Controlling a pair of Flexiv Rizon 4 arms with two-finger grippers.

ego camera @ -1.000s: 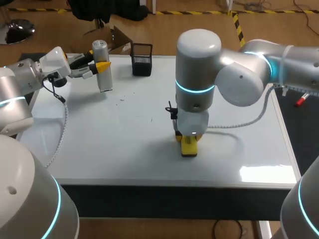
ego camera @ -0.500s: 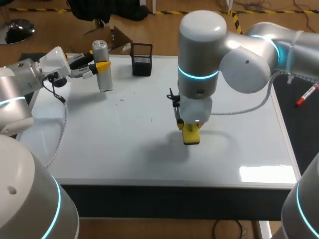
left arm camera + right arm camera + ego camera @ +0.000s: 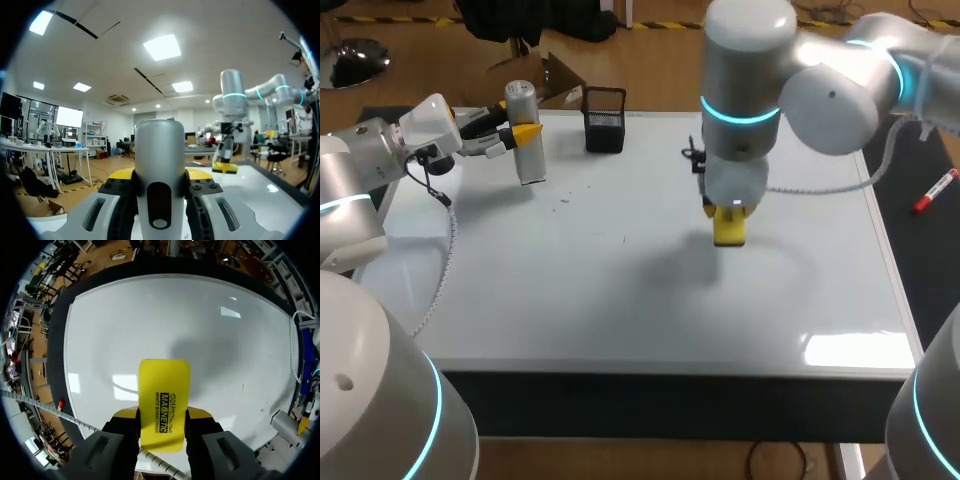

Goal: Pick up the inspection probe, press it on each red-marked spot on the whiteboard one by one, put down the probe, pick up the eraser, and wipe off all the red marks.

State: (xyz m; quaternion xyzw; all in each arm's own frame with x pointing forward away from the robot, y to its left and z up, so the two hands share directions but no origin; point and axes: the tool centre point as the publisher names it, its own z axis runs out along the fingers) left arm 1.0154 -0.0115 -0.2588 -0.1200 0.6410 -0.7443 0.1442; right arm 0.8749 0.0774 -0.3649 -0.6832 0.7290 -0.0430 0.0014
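The right gripper (image 3: 162, 416) pinches the yellow eraser (image 3: 163, 402), its long axis lying level and its dark side pointing down at the whiteboard (image 3: 620, 290). The left gripper (image 3: 517, 134) clamps the silver probe (image 3: 526, 150) upright near the far-left corner.

Near the far left corner of the whiteboard tabletop (image 3: 570, 300) the probe (image 3: 529, 165) stands upright in the left pincer (image 3: 520, 133), the basket (image 3: 604, 120) sits to its right along the far edge, and the eraser (image 3: 731, 232) hangs in the right pincer (image 3: 730, 212) right of the middle.
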